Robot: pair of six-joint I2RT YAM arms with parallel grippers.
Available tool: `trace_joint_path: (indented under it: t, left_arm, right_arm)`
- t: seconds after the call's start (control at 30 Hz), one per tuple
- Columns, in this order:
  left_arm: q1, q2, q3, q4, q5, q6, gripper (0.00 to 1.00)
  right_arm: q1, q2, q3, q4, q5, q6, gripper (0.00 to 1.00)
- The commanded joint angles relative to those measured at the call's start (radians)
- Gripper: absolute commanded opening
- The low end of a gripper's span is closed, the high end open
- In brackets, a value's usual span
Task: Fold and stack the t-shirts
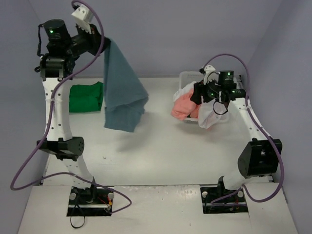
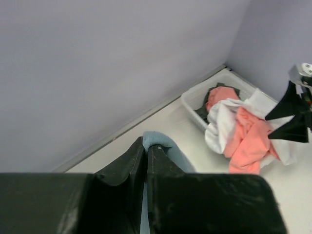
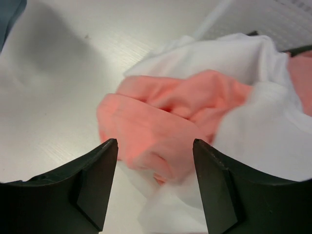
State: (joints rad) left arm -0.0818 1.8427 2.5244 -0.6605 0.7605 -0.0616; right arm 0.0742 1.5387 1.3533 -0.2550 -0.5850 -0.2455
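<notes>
My left gripper (image 1: 103,41) is raised high at the back left and shut on a light blue t-shirt (image 1: 123,92), which hangs down from it above the table. In the left wrist view the blue cloth (image 2: 161,141) is pinched at the fingertips of the gripper (image 2: 146,144). A bright green t-shirt (image 1: 86,97) lies folded at the back left. My right gripper (image 3: 155,146) is open, just above a salmon pink t-shirt (image 3: 165,122) and a white t-shirt (image 3: 263,131) that spill over the basket's edge (image 1: 187,109).
A white mesh basket (image 1: 187,77) stands at the back right by the wall and holds the pink, white and a dark t-shirt (image 2: 222,91). Walls enclose the table at the back and both sides.
</notes>
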Motion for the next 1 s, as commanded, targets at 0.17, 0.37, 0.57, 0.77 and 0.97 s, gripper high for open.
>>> trace_joint_path:
  t: [0.17,0.37,0.57,0.77,0.97]
  left_arm:
    - [0.07,-0.175,-0.265,0.137,0.068,0.055,0.0]
    - [0.068,-0.221,-0.414,0.179,0.094,0.046,0.0]
    - [0.067,-0.255,-0.496,0.211,0.12,0.02,0.0]
    - [0.057,-0.296,-0.59,0.269,0.137,-0.012,0.0]
    - [0.047,-0.31,-0.631,0.286,0.145,-0.021,0.0]
  right_arm:
    - [0.208,0.064,0.026,-0.015,0.054,-0.104,0.25]
    - [0.262,0.257,0.116,-0.059,0.067,-0.143,0.01]
    - [0.271,0.457,0.2,-0.067,0.08,-0.161,0.0]
    - [0.274,0.564,0.248,-0.015,0.206,-0.138,0.0]
    - [0.251,0.613,0.296,0.036,0.316,-0.112,0.0]
